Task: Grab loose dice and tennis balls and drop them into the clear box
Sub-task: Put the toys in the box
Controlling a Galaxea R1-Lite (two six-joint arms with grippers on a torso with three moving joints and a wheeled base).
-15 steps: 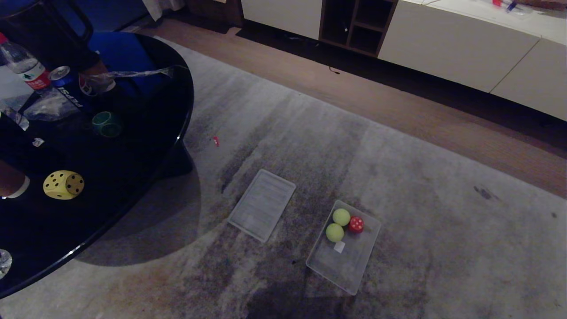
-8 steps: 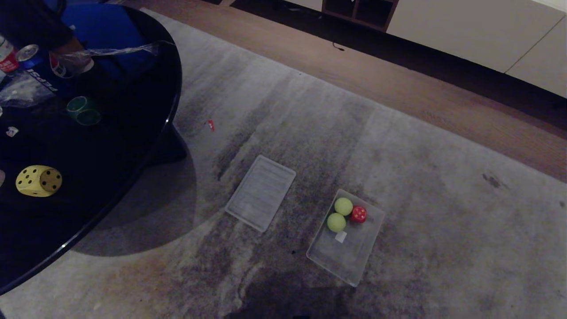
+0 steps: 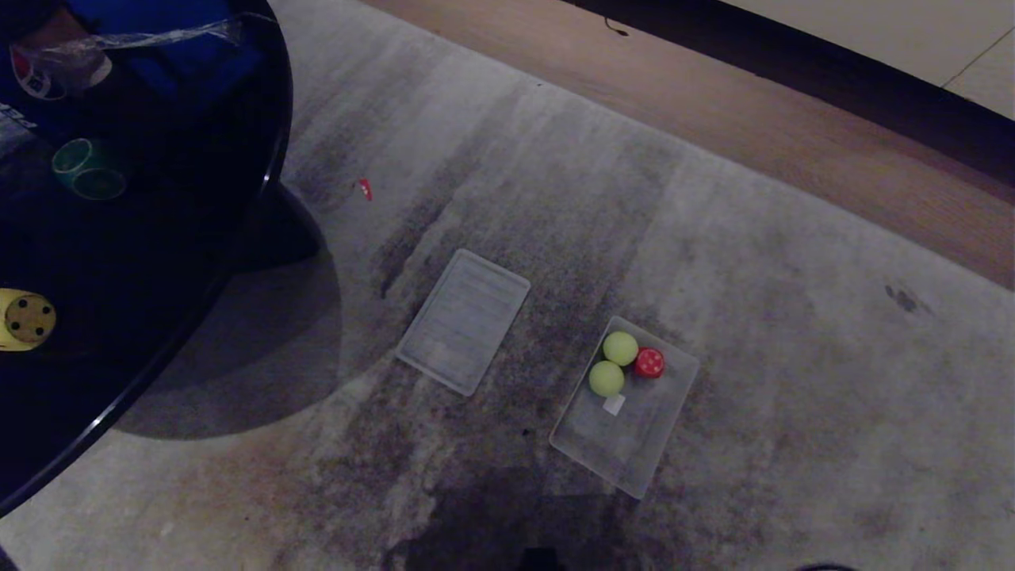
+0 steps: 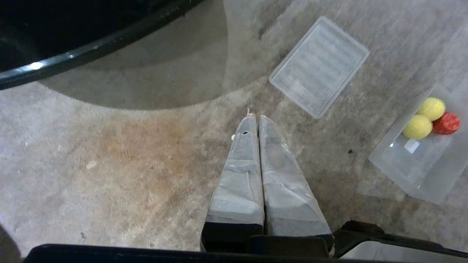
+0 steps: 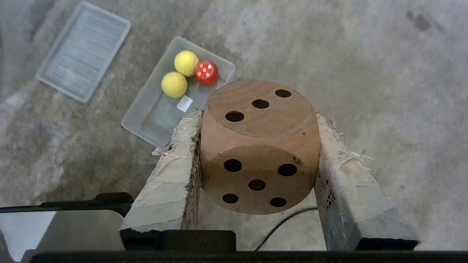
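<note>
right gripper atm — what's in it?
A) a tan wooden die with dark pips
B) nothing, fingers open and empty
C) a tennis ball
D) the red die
A: the right wrist view shows the right gripper clamped on either side of the tan die, while both tennis balls and the red die lie in the clear box on the carpet.
</note>
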